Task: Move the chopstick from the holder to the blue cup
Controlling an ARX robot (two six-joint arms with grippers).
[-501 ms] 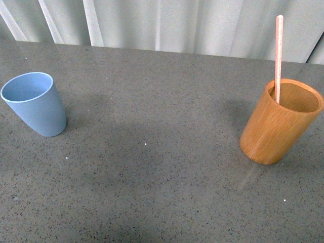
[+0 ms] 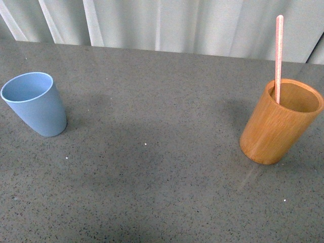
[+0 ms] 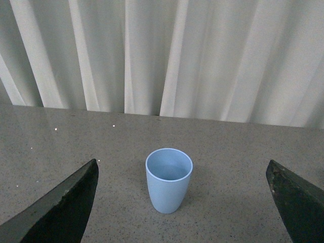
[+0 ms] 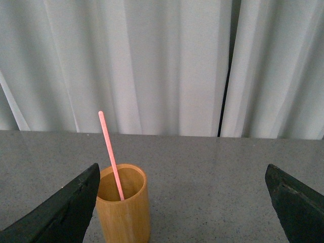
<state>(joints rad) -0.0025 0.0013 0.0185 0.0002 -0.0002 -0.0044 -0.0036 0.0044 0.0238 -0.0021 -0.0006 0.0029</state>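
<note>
The light-blue cup (image 2: 34,103) stands upright and empty at the left of the grey table. The orange-brown wooden holder (image 2: 280,121) stands at the right with one pale pink chopstick (image 2: 278,55) standing in it, leaning on its rim. Neither gripper shows in the front view. In the left wrist view my left gripper (image 3: 182,202) is open and empty, and the blue cup (image 3: 168,179) stands ahead between its fingers, apart from them. In the right wrist view my right gripper (image 4: 182,202) is open and empty; the holder (image 4: 123,208) with the chopstick (image 4: 110,154) stands ahead, near one finger.
The speckled grey table (image 2: 152,167) spreads between the cup and the holder. White curtains (image 2: 167,23) hang behind its far edge.
</note>
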